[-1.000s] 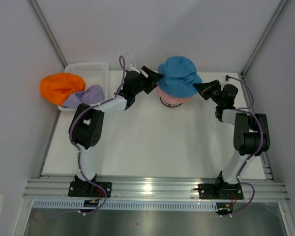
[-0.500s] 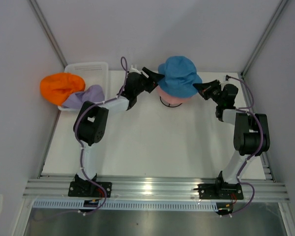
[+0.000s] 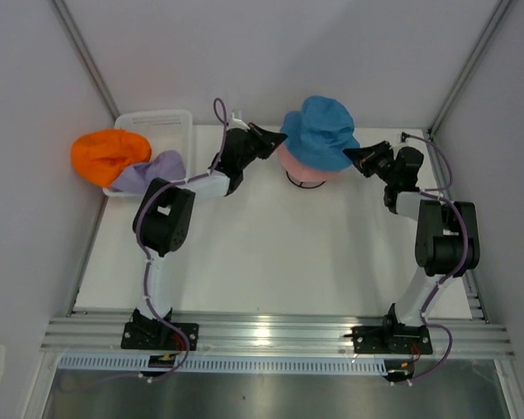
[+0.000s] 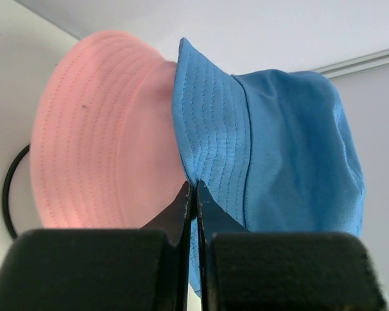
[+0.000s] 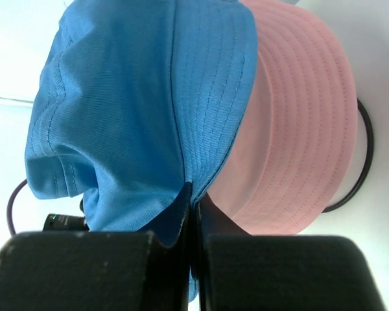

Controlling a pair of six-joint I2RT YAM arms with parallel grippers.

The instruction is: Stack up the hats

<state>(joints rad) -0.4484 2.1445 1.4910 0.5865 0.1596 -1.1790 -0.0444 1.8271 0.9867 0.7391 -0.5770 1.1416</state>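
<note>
A blue hat (image 3: 319,131) sits tilted over a pink hat (image 3: 302,168) at the back middle of the table. My left gripper (image 3: 282,137) is shut on the blue hat's left brim (image 4: 204,129), its jaws pressed together (image 4: 195,188) with the pink hat (image 4: 97,142) just beside them. From the other side, my right gripper (image 3: 348,155) is shut on the blue brim too (image 5: 192,194); blue hat (image 5: 117,110) lies above the pink hat (image 5: 298,129). An orange hat (image 3: 109,154) and a lavender hat (image 3: 153,170) lie at the far left.
A black wire stand (image 5: 363,162) shows under the pink hat, also seen as the stand's ring (image 4: 10,194). The white mesh basket (image 3: 157,120) stands at the back left, behind the orange and lavender hats. White walls close in on three sides.
My left gripper has closed on the blue hat's left brim and the brim has lifted a little, baring more of the pink hat. The right arm has not moved.
</note>
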